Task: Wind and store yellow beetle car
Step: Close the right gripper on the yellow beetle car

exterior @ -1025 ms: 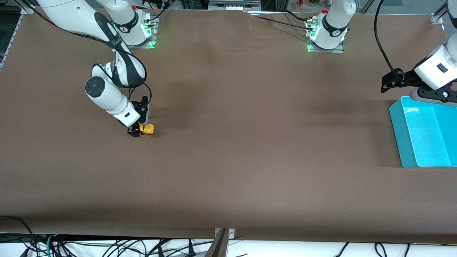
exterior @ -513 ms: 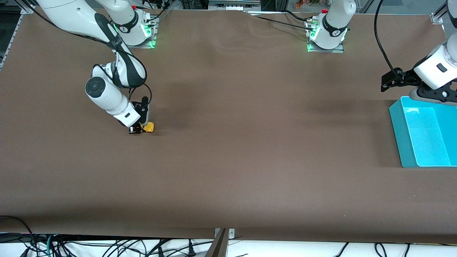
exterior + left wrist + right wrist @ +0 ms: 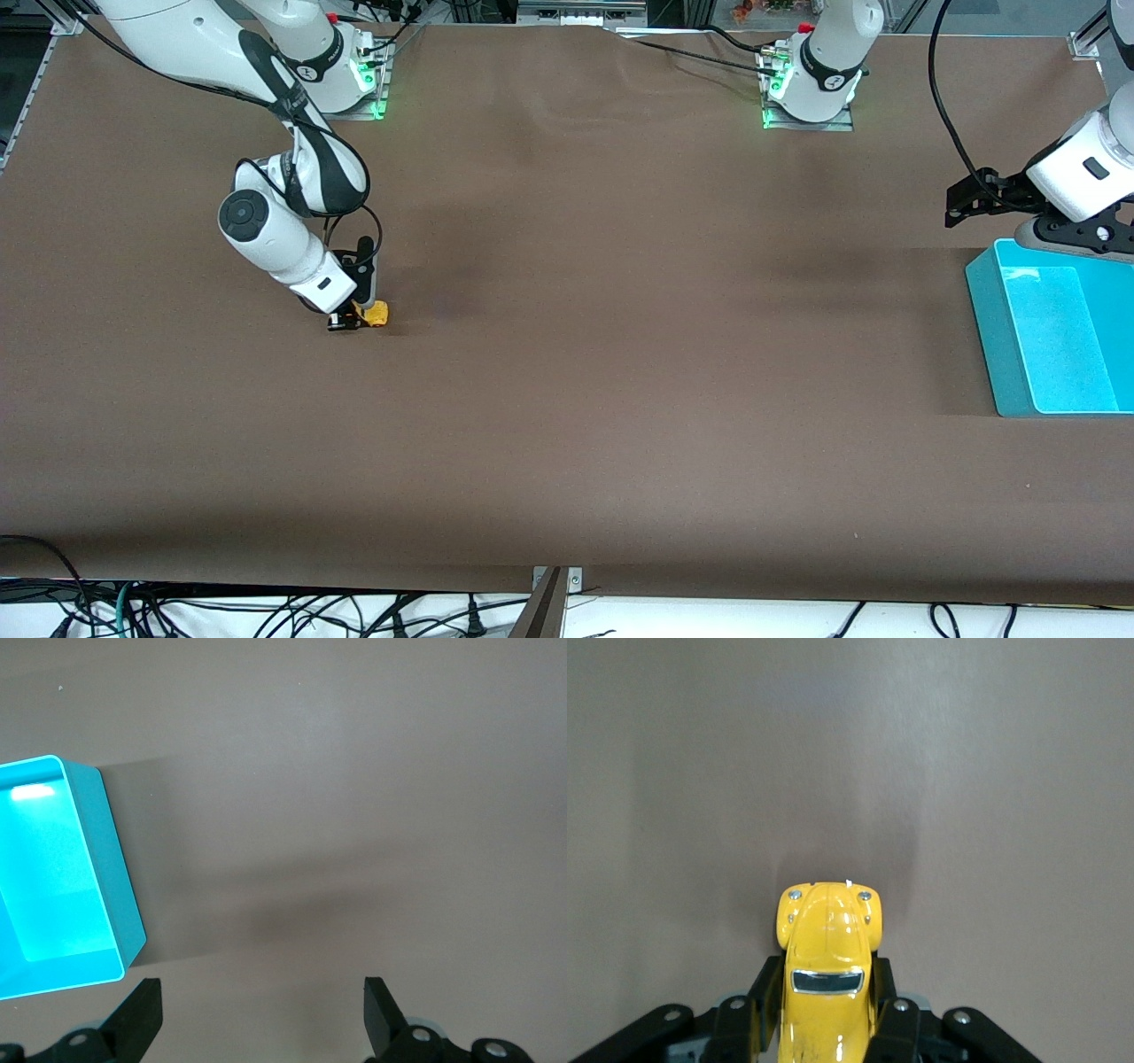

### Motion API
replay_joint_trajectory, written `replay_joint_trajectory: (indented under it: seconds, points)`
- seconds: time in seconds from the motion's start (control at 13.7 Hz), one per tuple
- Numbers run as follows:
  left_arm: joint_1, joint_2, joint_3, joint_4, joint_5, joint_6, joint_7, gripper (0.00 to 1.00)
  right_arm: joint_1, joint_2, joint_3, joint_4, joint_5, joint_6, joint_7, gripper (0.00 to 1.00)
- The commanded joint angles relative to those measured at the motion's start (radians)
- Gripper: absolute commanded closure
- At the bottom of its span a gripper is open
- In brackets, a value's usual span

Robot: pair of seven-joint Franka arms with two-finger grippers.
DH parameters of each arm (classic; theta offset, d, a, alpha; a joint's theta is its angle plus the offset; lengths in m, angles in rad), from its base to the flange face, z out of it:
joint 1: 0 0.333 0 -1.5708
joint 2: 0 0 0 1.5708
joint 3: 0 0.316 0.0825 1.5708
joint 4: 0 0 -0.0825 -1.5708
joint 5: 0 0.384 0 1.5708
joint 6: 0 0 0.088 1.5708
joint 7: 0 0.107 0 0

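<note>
The yellow beetle car [image 3: 375,314] sits low at the table toward the right arm's end. My right gripper [image 3: 353,320] is shut on it. In the right wrist view the car [image 3: 827,966] lies between both black fingers [image 3: 750,1005], which press its sides, nose pointing away over bare brown cloth. My left gripper [image 3: 966,202] hangs open and empty in the air beside the turquoise bin [image 3: 990,346], at the left arm's end; in the left wrist view its fingertips [image 3: 142,1014] stand wide apart over bare table.
The turquoise bin [image 3: 102,842] is open-topped and holds nothing that I can see. Brown cloth [image 3: 620,354] covers the table. Cables hang along the table edge nearest the front camera.
My right gripper has shifted a little toward the left arm's end with the car in it. The left arm has not moved.
</note>
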Motion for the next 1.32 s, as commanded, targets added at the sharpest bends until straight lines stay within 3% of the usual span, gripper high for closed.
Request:
replay_joint_trajectory:
  seconds: [0.0,0.66,1.25]
  points:
    - [-0.001,0.014,-0.003,0.034,0.0,-0.027,0.008,0.0,-0.021,-0.003,0.029,0.003,0.008,-0.017,-0.018,0.87]
    - [0.002,0.014,-0.003,0.034,0.002,-0.033,0.007,0.0,-0.101,0.028,0.029,0.002,0.01,-0.018,-0.117,0.87]
    - [-0.001,0.014,-0.003,0.034,0.002,-0.033,0.005,0.0,-0.262,0.035,0.027,0.003,0.01,-0.056,-0.3,0.87]
